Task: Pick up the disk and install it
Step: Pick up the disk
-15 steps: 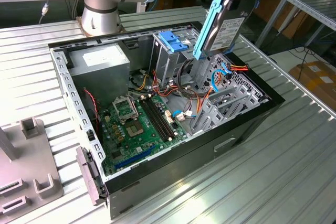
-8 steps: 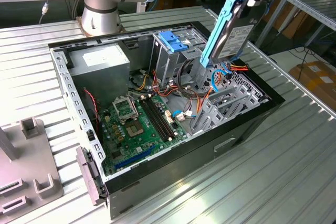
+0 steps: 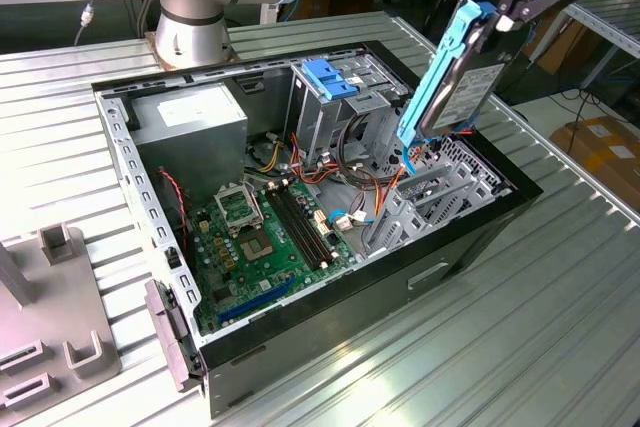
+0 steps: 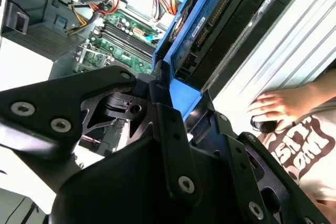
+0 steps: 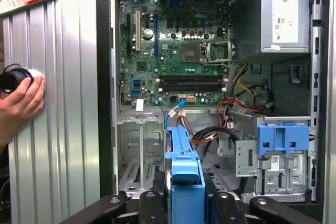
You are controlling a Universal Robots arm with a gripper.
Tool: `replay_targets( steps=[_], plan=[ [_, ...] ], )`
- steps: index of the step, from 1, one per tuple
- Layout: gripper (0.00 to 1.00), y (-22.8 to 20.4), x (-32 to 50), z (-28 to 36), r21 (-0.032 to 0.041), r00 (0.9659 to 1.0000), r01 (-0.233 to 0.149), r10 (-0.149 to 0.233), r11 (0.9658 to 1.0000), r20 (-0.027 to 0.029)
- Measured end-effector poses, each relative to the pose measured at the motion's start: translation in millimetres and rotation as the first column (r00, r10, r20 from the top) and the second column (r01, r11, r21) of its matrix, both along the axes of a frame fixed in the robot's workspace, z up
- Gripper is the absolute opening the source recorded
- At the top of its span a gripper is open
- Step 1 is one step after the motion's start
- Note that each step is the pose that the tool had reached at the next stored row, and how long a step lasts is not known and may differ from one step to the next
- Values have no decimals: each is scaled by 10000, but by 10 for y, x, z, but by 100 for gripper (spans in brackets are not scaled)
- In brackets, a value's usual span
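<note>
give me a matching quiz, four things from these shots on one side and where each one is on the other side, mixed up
Things
1. disk
2. blue latch
3. power supply
4. hand

Places
a. on the table, outside the case
b. held tilted in the gripper, above the case
c. on top of the cage
d. in a corner of the case, beside the motherboard

Pairs: 1-b, 2-c, 3-d, 4-a
</note>
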State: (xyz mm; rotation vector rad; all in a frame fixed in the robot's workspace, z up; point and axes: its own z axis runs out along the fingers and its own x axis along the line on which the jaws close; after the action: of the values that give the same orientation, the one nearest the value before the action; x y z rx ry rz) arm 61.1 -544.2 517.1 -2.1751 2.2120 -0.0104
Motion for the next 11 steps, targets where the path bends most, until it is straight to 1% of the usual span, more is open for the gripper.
replay_targets(
  steps=[1, 2, 7, 8, 9, 10, 11],
  plan=[
    [37, -47, 1, 2, -3, 10000, 4, -4, 10000, 0],
    [37, -109, 2, 0, 0, 10000, 7, -7, 10000, 0],
    [37, -256, 2, 1, -1, 10000, 8, -8, 10000, 7],
    [37, -279, 2, 1, 0, 10000, 8, -8, 10000, 17],
    [37, -312, 1, -2, 7, 10000, 9, -9, 10000, 46],
    [37, -333, 2, -4, 13, 10000, 9, -9, 10000, 74],
    [37, -345, 2, -4, 12, 10000, 8, -8, 10000, 92]
  ],
)
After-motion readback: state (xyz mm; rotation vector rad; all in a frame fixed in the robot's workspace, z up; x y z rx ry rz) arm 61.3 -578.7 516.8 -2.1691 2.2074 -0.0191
